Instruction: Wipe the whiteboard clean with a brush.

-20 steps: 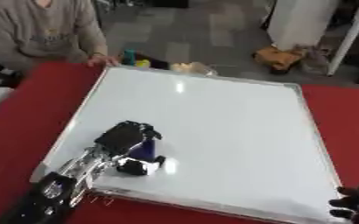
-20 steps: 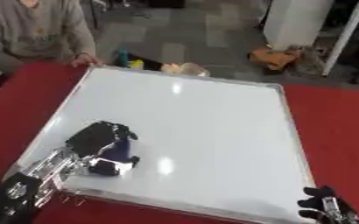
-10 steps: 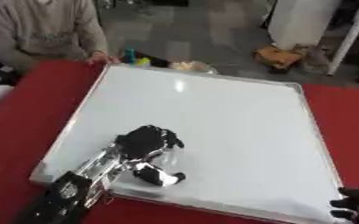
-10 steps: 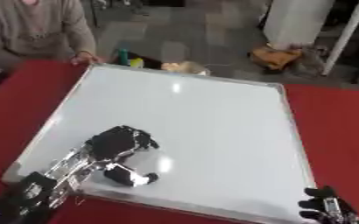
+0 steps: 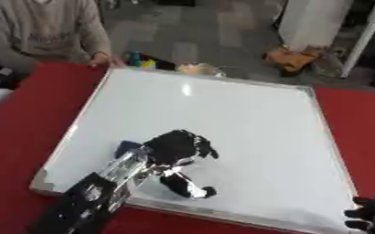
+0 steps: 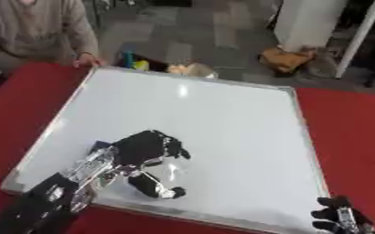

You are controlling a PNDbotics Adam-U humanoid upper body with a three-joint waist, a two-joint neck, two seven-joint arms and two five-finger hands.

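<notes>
The whiteboard [image 5: 247,119] lies flat on a red table, its surface white with no marks that I can make out. My left hand [image 5: 177,147] is on the board's near left part, fingers curled over bare board, away from a blue brush [image 5: 128,147], of which only a blue edge shows beside the hand. The thumb [image 5: 187,187] sticks out toward the board's near edge. My right hand [image 5: 370,215] shows only as dark curled fingers at the lower right corner, off the board.
A person's hand [image 5: 103,58] rests on the board's far left corner. The red table [image 5: 14,119] surrounds the board. Small objects [image 5: 141,61] and a tan thing [image 5: 199,69] lie just beyond the far edge.
My left hand has moved without the brush across the board's near part toward the right. The right hand has stayed in place.
</notes>
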